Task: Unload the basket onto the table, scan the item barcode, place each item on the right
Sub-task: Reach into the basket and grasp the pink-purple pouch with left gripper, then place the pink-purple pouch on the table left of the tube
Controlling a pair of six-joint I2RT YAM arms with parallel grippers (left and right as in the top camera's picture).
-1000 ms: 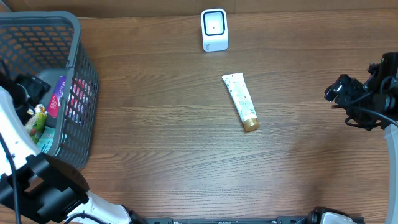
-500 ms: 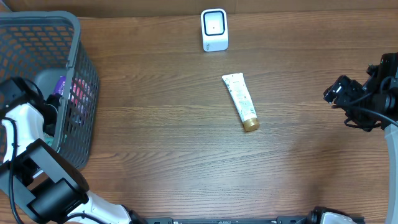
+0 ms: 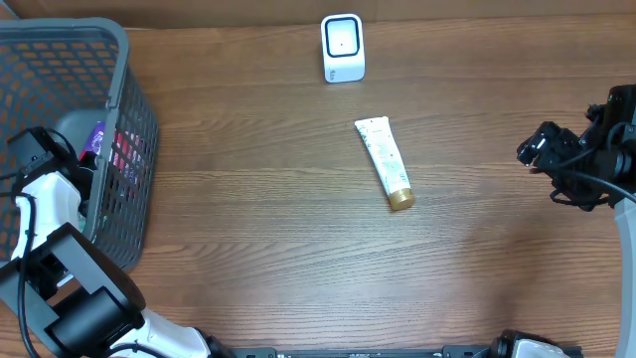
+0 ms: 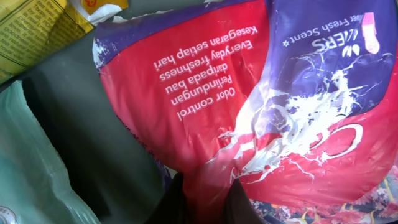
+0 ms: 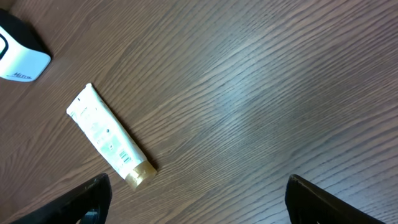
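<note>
Left gripper (image 4: 208, 190) now clamped on red pouch (image 4: 249, 106).

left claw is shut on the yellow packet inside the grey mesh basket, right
Wrong item. The left claw is shut on the red and purple plastic pouch, not the yellow packet, inside the grey mesh basket. The left wrist view shows the pouch's edge pinched between its fingers.
</note>
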